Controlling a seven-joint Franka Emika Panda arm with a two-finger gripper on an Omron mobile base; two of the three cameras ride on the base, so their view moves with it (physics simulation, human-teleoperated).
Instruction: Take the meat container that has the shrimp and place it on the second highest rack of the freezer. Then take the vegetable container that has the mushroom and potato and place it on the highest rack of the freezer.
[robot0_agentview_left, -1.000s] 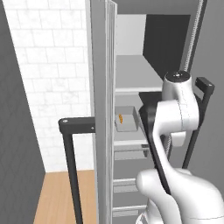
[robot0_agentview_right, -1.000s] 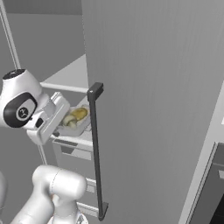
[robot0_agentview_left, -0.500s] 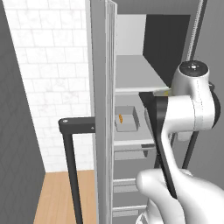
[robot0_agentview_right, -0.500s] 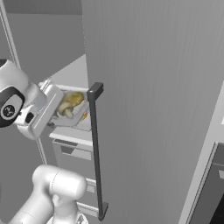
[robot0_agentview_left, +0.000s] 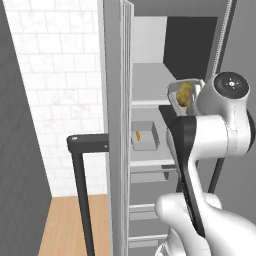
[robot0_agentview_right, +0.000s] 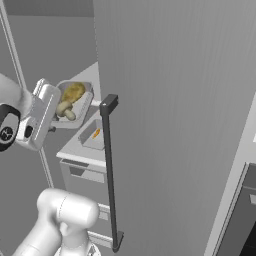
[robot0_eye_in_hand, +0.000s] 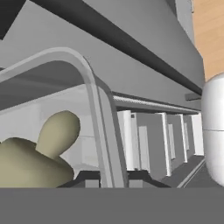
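The vegetable container (robot0_agentview_right: 73, 100) hangs tilted in the air, with a yellow-brown potato (robot0_agentview_right: 74, 91) and a pale mushroom (robot0_agentview_right: 64, 109) inside. My gripper (robot0_eye_in_hand: 113, 178) is shut on its rim (robot0_eye_in_hand: 94, 100). The tray (robot0_agentview_left: 183, 92) is level with the highest rack (robot0_agentview_left: 150, 82) of the open freezer (robot0_agentview_right: 175, 100), at the rack's front edge. The meat container (robot0_agentview_left: 143, 136) with its orange shrimp (robot0_agentview_left: 137, 134) lies flat on the second highest rack (robot0_agentview_left: 150, 156), below the held tray.
The freezer door's edge (robot0_agentview_left: 117, 125) stands to the left of the shelves, with its dark bar handle (robot0_agentview_right: 110, 170) running down. Grey drawers (robot0_agentview_right: 85, 180) sit under the racks. A white tiled wall (robot0_agentview_left: 60, 75) and wood floor (robot0_agentview_left: 65, 225) lie to the left.
The arm has lifted the vegetable container from about second-rack height up to the highest rack's level, tilting it. The meat container has stayed on its rack.
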